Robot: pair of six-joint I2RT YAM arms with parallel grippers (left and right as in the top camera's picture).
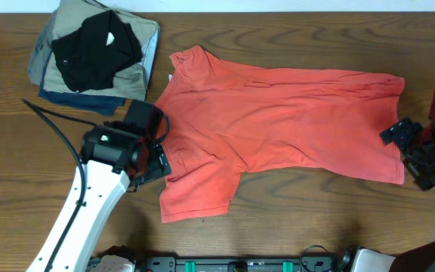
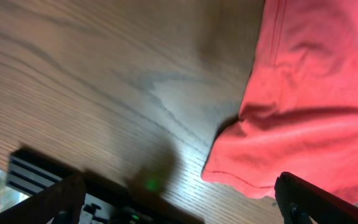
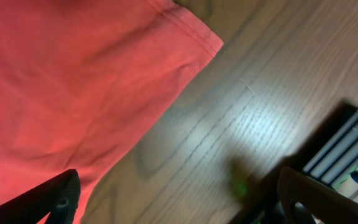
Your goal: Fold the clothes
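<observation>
Two grippers, both with jaws spread wide and nothing between them.

Left gripper (image 1: 159, 142): hangs at the left edge of the T-shirt (image 1: 278, 113), between the collar and the near sleeve; wrist view shows its fingers (image 2: 61, 200) far apart at the bottom corners of the frame; bare table (image 2: 73, 74) fills most of the gap; a sleeve hem of the shirt (image 2: 316, 81) reaches in from the right, unclasped; whether the fingers touch the cloth I cannot tell.

Right gripper (image 1: 406, 155): at the opposite end, just beside the lower corner of the bottom hem; wrist view shows its fingers (image 3: 316, 199) equally wide; the shirt (image 3: 61, 81) covers the upper left, its stitched hem corner lying flat on the wood (image 3: 241, 124); no cloth is pinched.

T-shirt: coral-red, folded in half lengthwise across the middle of the table (image 1: 316, 227); neck end to the left, hem to the right; the sleeve that shows points to the near edge; light wrinkles; no lettering shows on the upper face.

Stack of folded garments (image 1: 97, 53): far left corner, black piece on top of khaki, light blue and navy; apart from the shirt.
</observation>
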